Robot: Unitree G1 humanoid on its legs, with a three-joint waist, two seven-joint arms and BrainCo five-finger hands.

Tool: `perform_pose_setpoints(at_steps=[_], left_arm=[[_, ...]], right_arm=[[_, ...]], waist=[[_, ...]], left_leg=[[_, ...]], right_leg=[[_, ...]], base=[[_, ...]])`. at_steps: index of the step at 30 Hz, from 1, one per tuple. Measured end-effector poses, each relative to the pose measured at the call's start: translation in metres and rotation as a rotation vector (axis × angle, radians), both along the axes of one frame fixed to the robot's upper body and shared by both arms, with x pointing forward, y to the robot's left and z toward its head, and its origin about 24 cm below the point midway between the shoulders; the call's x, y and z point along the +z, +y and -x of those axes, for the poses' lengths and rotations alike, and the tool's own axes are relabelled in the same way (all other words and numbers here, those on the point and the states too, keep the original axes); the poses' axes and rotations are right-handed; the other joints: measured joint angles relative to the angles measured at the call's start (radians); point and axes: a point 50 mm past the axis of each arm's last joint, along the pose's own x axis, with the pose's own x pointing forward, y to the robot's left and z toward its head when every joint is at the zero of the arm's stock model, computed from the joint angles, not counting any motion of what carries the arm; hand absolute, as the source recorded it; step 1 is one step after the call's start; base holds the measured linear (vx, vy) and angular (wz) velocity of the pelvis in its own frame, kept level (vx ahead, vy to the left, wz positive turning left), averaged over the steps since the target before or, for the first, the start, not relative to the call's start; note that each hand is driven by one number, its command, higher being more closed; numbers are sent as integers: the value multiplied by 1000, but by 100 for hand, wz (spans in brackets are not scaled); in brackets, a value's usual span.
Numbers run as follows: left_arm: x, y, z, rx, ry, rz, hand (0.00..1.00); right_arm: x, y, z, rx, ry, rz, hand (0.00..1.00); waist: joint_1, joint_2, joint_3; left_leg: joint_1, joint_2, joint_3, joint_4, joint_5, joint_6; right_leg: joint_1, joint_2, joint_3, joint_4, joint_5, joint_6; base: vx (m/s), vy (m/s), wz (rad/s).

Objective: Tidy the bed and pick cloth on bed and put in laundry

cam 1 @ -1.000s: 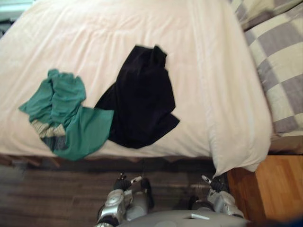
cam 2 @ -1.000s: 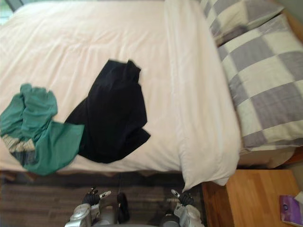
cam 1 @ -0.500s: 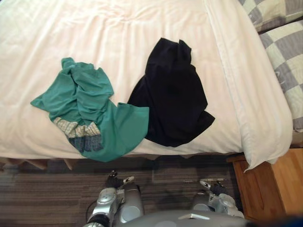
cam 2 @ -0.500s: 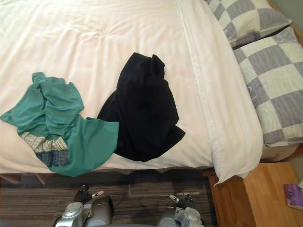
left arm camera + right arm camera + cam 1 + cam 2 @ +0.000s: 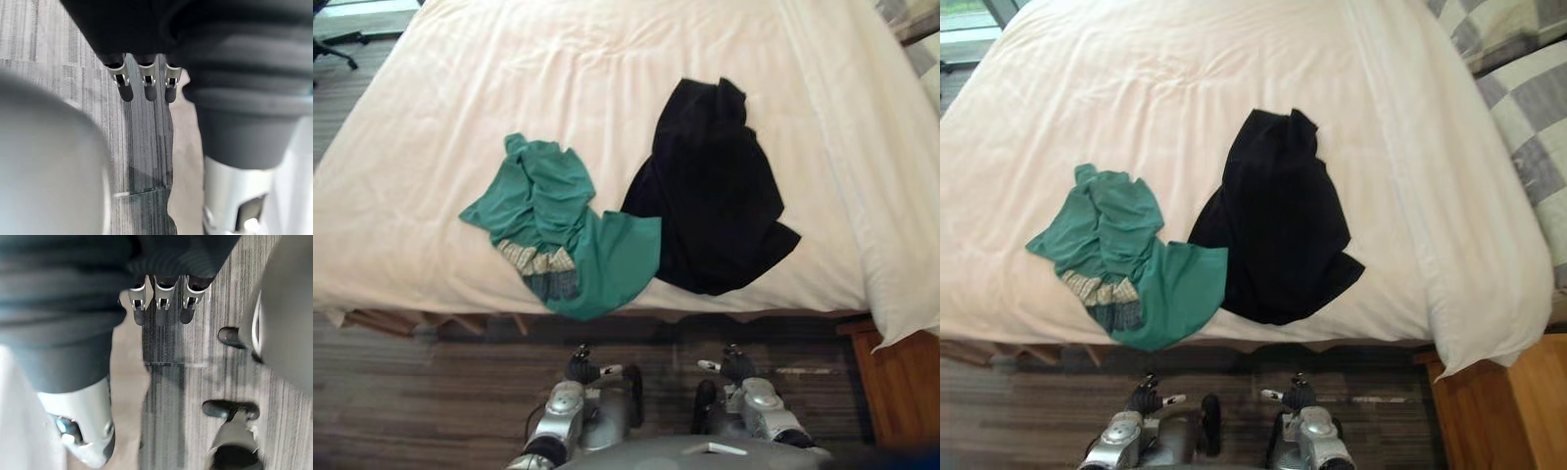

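Hanging low, left hand (image 5: 578, 368) and right hand (image 5: 736, 365), fingers (image 5: 125, 89) relaxed (both empty)

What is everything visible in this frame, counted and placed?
bed: one, cream cover, fills the upper part of the eye views
green cloth: one, teal with a pale patterned patch, crumpled near the bed's front edge
black cloth: one, black, lying to the right of the green cloth and touching it
pillows: two, grey and cream checked, at the bed's far right
bedside table: one, orange-brown wood, by the bed's right front corner
carpet: grey striped, in front of the bed
left hand: open, low over the carpet
right hand: open, low over the carpet
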Motion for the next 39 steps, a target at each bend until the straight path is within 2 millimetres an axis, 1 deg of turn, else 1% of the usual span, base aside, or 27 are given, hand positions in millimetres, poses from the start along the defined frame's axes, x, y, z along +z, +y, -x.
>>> perform_pose_setpoints(at_steps=[1,2,3,5,6,7,8,9,10,11,12,13,14,15,16,17,18,19,21,23,24,28,33,35,36,38,39], left_arm=[[0,1,1,14,-4,7,0],[-1,2,3,19,4,7,0],[-1,3,3,21,5,5,0],[-1,8,5,33,5,-5,0],[-1,9,5,36,5,-7,0],[-1,11,6,42,5,-7,0],[-1,11,6,48,1,-4,0],[-2,10,7,50,3,0,0],[-4,4,10,48,14,13,0],[-6,-1,14,33,29,21,0],[-4,1,10,22,16,12,0],[-2,12,10,27,12,-17,0],[-2,24,13,32,21,-45,0],[-4,31,20,52,39,-52,0],[-5,36,24,59,50,-61,0],[-4,37,24,59,49,-64,0],[-6,37,29,60,64,-64,0],[-8,35,31,61,72,-58,0],[-10,25,34,59,81,-32,0],[-10,20,31,56,76,-19,0],[-10,16,30,51,77,-11,0],[-12,5,31,48,84,24,0],[-14,10,35,93,97,27,0],[-15,17,40,146,115,25,0],[-16,20,43,160,126,23,0],[-18,27,54,222,149,21,0],[-19,35,62,299,160,29,0]], right_arm=[[1,-7,-1,-31,-5,15,0],[1,-13,0,-61,-2,28,0],[0,-15,2,-71,1,30,0],[-1,-21,8,-108,13,33,0],[-2,-23,9,-114,19,37,0],[-3,-26,12,-124,24,44,0],[-4,-28,16,-142,34,45,0],[-5,-30,19,-149,39,47,0],[-6,-36,24,-155,49,59,0],[-6,-42,27,-158,57,72,0],[-9,-35,30,-163,75,49,0],[-12,-24,34,-152,88,19,0],[-14,-13,36,-148,100,-12,0],[-14,-6,35,-142,99,-30,0],[-13,1,30,-120,88,-42,0],[-11,6,26,-102,81,-49,0],[-9,19,18,-28,63,-56,0],[-8,22,16,0,58,-54,0],[-6,28,14,45,46,-55,0],[-6,30,14,60,48,-54,0],[-7,27,15,56,49,-48,0],[-7,21,16,35,46,-33,0],[-13,-4,27,-112,92,-10,0],[-17,-15,43,-245,125,-32,0],[-18,-18,47,-279,132,-39,0],[-23,-27,68,-389,175,-47,0],[-25,-34,82,-503,194,-68,0]], waist=[[0,3,4],[-6,10,3],[-7,9,3],[-18,-7,7],[-23,-10,7],[-35,-12,7],[-40,-15,5],[-40,-13,0],[-45,5,-26],[-54,24,-47],[-57,-15,-50],[-49,-39,-62],[-36,-68,-86],[-29,-76,-93],[-24,-74,-96],[-21,-74,-97],[-16,-66,-98],[-14,-60,-98],[-14,-26,-98],[-14,-29,-101],[-18,-14,-91],[-34,-9,-93],[-29,-24,-108],[-24,-45,-117],[-26,-46,-118],[-28,-50,-124],[-28,-45,-136]], left_leg=[[-4,28,48,13,-40,52],[6,70,68,31,-80,71],[12,92,68,42,-96,72],[33,188,60,40,-121,60],[35,217,56,35,-120,58],[40,273,36,11,-115,53],[51,311,17,-29,-98,51],[58,322,5,-50,-82,53],[61,345,-6,-90,-32,72],[55,323,-23,-100,-48,-122],[49,282,-23,-88,-62,-102],[43,238,-26,-88,-59,-100],[42,209,-23,-77,-70,-83],[48,198,-15,-73,-78,-72],[71,198,13,-102,-70,-47],[92,200,30,-130,-61,-33],[141,194,64,-212,-25,-12],[160,191,74,-242,-12,-7],[199,182,87,-320,29,5],[201,161,84,-344,49,1],[208,165,78,-366,71,6],[264,168,79,-459,140,19],[304,163,96,-523,148,13],[339,149,121,-539,147,11],[346,145,122,-539,144,8],[378,136,132,-547,140,7],[380,135,138,-547,138,6]], right_leg=[[-14,-7,11,10,-2,-1],[-24,-13,24,25,-6,8],[-31,-23,31,40,-8,14],[-55,-78,53,89,-4,53],[-59,-93,55,99,-2,65],[-62,-127,58,115,2,93],[-62,-171,60,125,8,140],[-62,-190,61,125,13,161],[-53,-216,56,100,32,215],[-15,-248,49,45,59,218],[10,-276,52,5,75,227],[32,-264,52,-25,88,224],[51,-269,12,-54,153,214],[51,-278,12,-60,226,208],[29,-280,0,-42,289,131],[9,-279,-14,-7,276,88],[-37,-240,-43,103,205,53],[-51,-213,-47,137,161,45],[-69,-85,6,180,10,49],[-43,-34,59,110,-56,56],[-29,-22,57,77,-43,74],[20,-4,24,56,-30,78],[49,5,33,-17,11,93],[89,-1,48,-71,38,93],[101,-3,53,-82,41,92],[130,-11,54,-102,46,99],[131,-12,55,-107,47,101]], base=[[-125,146,-25],[-96,161,-26],[-42,217,-20],[-5,327,-5],[34,456,11],[57,544,18],[49,518,20],[35,458,21],[54,674,37],[63,684,50],[101,709,57],[144,402,35],[152,351,16],[118,352,-3],[40,300,-14],[49,314,-33],[34,181,-38],[33,142,-41],[-4,49,-18],[-12,-9,2],[-32,-32,6],[-13,-83,22],[12,36,-8],[31,97,-20],[34,83,-14],[13,61,-6],[7,32,-8]])
